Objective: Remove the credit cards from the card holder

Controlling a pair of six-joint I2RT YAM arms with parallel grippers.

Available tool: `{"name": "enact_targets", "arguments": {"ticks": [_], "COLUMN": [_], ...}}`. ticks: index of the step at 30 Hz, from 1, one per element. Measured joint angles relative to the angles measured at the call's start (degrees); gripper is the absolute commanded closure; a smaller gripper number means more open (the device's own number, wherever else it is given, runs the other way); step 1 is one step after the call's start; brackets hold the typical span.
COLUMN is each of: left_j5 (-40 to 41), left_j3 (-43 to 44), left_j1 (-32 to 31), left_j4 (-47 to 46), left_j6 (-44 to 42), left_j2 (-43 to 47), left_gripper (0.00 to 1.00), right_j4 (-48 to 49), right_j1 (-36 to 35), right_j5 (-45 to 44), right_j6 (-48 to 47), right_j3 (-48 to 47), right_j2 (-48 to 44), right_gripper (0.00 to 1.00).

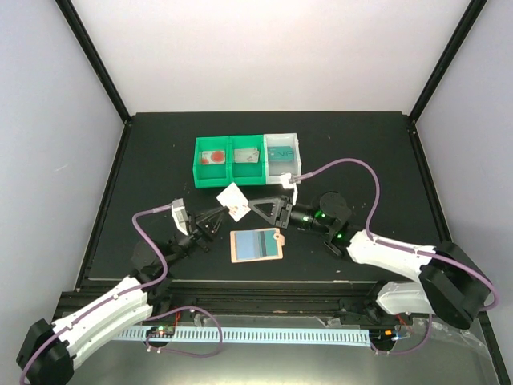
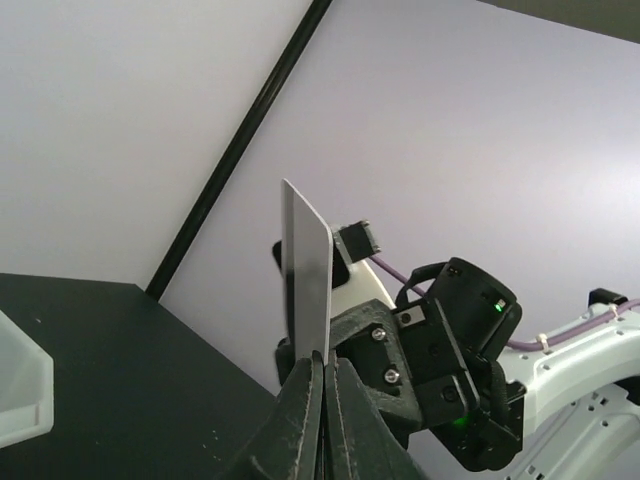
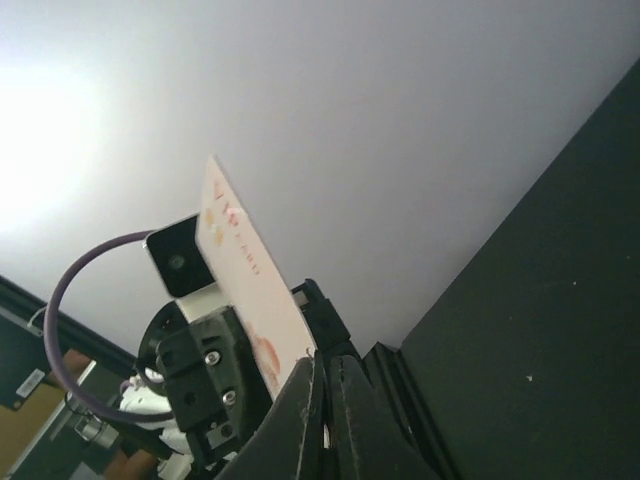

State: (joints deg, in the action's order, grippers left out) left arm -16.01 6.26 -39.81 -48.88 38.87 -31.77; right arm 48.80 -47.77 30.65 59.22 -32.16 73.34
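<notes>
As though handing over above the tan leather card holder [image 1: 256, 245], pinches the white red-printed plastic credit card [image 1: 233, 200] in closed left gripper [image 2: 318, 362] and closed right gripper [image 3: 322, 372] alike.

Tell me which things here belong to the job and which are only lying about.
Belong: card holder; white card, gripped by left gripper and right gripper; red-patched card, grey card, teal card.
Lying about: green bin, white bin, pale cable strip.
</notes>
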Motion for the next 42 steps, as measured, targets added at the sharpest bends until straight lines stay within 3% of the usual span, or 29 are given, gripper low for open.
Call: {"name": "enact_targets", "arguments": {"ticks": [5, 7, 12, 19, 27, 31, 39, 42], "left_j5": [-0.87, -2.29, -7.32, -16.83, -23.58, -25.68, -28.44, -28.44], "left_j3": [2.56, 3.78, 7.1, 8.59, 14.29, 17.81, 18.82, 18.82], "left_j1": [-0.07, -0.07, -0.07, -0.07, -0.07, -0.07, -0.07, -0.04], "left_j4": [6.8, 10.95, 22.73, 32.24, 46.49, 50.75, 56.7, 57.99], "left_j6": [0.92, 1.01, 1.18, 1.03, -2.75, -4.96, -7.26, -7.85], "left_j2": [0.31, 0.9, 3.04, 6.86, 11.82, 11.74, 8.46, 7.91], "left_gripper": [0.58, 0.52, 0.56, 0.64, 0.68, 0.73, 0.7, 0.77], "right_j4": [-1.27, -3.61, -12.83, -28.09, -41.99, -44.7, -45.59, -45.57], "right_j1": [-0.07, -0.33, -0.37, -0.35, -0.35, -0.31, -0.31, -0.31], "right_j5": [2.01, 3.1, 6.38, 11.19, 15.37, 17.2, 19.56, 19.67], "right_j6": [-2.47, -4.79, -11.43, -19.98, -27.54, -29.33, -29.55, -29.49], "right_j3": [1.29, 2.19, 5.38, 5.92, 3.43, 2.51, 2.49, 2.49], "right_j2": [-3.21, -5.7, -13.31, -22.38, -25.75, -25.79, -25.73, -25.83], "right_gripper": [0.99, 0.99, 0.99, 0.99, 0.99, 0.99, 0.99, 0.99]}}
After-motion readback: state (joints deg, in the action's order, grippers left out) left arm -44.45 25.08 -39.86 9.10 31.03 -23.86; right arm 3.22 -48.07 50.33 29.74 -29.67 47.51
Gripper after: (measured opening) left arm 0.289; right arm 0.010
